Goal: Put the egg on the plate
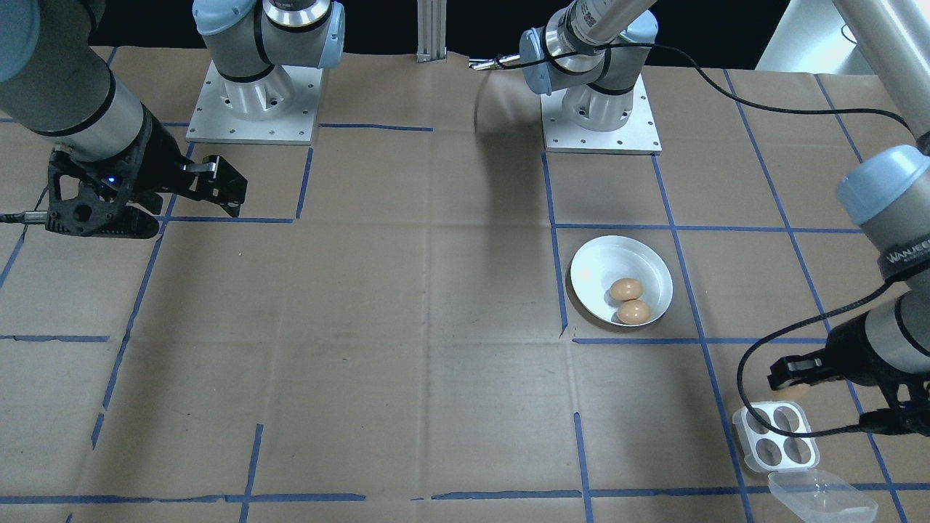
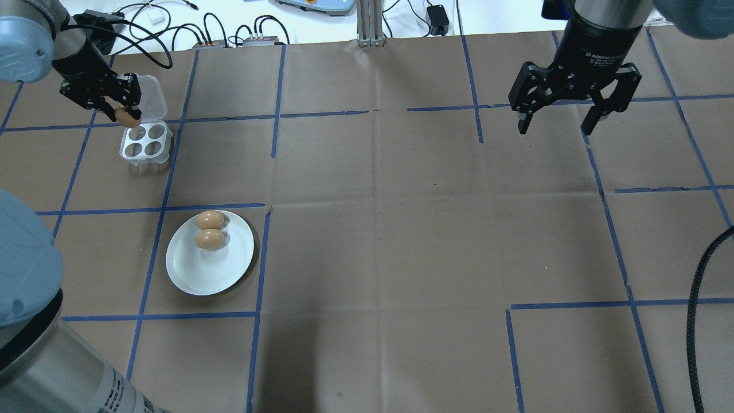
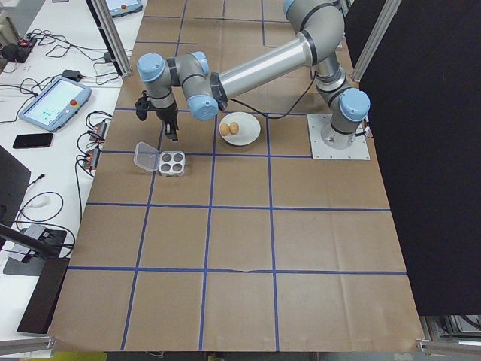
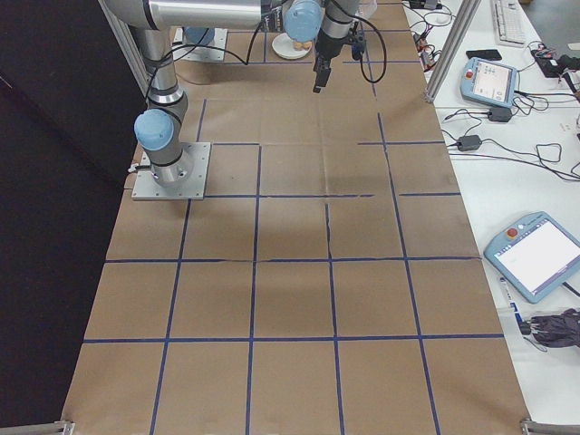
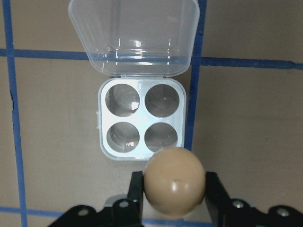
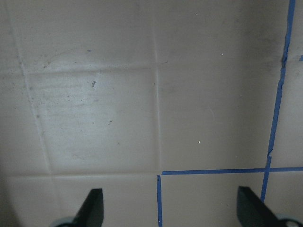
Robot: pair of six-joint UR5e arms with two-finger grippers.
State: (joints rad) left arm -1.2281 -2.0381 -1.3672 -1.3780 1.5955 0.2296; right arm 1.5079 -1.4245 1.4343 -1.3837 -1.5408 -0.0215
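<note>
One egg (image 5: 174, 181) pinched in left tool (image 5: 173, 189) above tray (image 5: 142, 118) | plate (image 2: 221, 274) well apart | right tool (image 2: 576, 106) spread

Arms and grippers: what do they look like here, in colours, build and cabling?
Both arms are silver-grey tubes with pale blue joint caps on square metal base plates. The left gripper and right gripper are black two-finger units; the right one's body carries white lettering. A black cable runs along the left arm, and another trails at the right.

Brown paper-covered table (image 2: 401, 229), blue tape grid (image 2: 163, 189), black curtain (image 3: 436, 150)
</note>
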